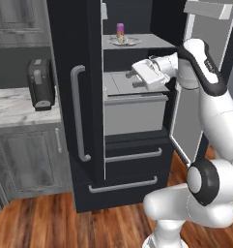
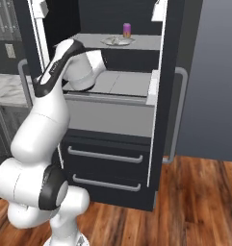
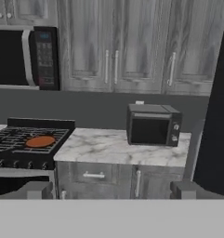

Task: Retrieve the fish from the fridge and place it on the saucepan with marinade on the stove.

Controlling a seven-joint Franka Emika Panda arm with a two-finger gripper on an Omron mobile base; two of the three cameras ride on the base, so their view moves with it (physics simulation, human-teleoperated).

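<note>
Item: fish (image 1: 123, 41), small pale piece on a plate (image 1: 132, 42), upper shelf of the open fridge (image 1: 79, 145). Probably light, slick, soft; you grip across its middle. Claw (image 1: 131, 77) held apart, empty, one shelf lower.

Saucepan (image 3: 40, 141) on stove (image 3: 20, 148), left of toaster oven (image 3: 153, 124).

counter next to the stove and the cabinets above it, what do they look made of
The counter looks like polished marble or a stone imitation: white with grey veining. The cabinets look like grey-stained wood, with visible grain and slim metal bar handles. As a render, both may be mere textures.
</note>
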